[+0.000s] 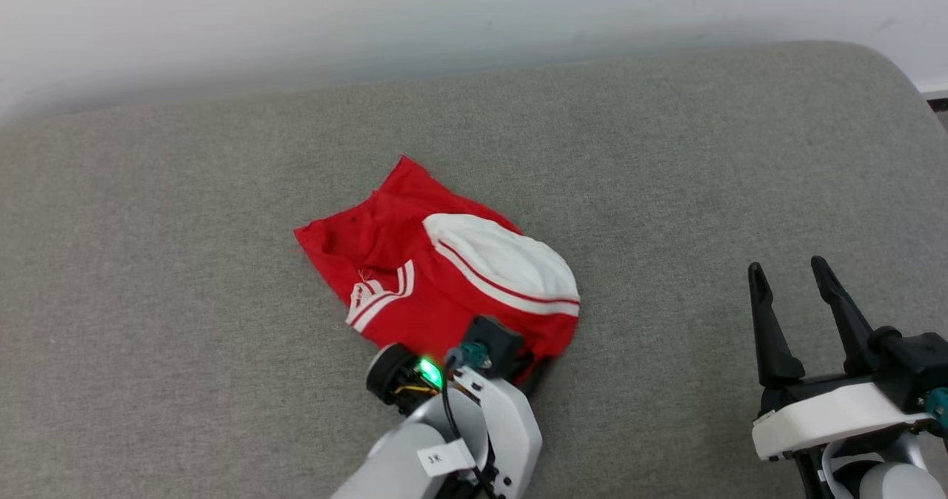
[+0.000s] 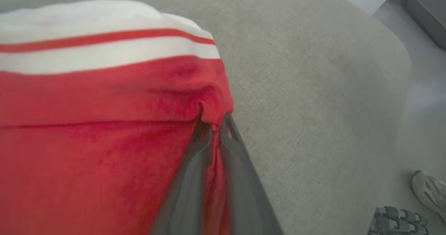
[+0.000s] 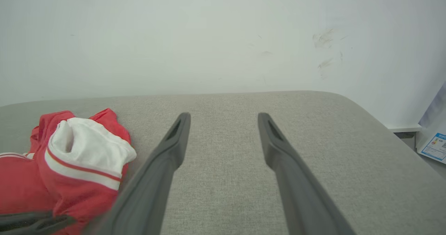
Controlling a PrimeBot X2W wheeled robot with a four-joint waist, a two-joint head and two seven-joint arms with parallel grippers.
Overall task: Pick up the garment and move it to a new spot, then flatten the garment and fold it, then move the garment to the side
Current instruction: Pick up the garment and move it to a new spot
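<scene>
Left jaws pinch the crumpled red, white-panelled garment (image 1: 415, 299).

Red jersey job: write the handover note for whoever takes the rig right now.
Left tool: shut on the near edge of the bright red shiny jersey with white trim.
Right tool: open, holding nothing, off to the jersey's right and apart from it.
Jersey: crumpled in a heap on the grey fabric-covered table top.
Done: grip taken. Left: move it to a new spot, flatten, fold, set aside.
</scene>
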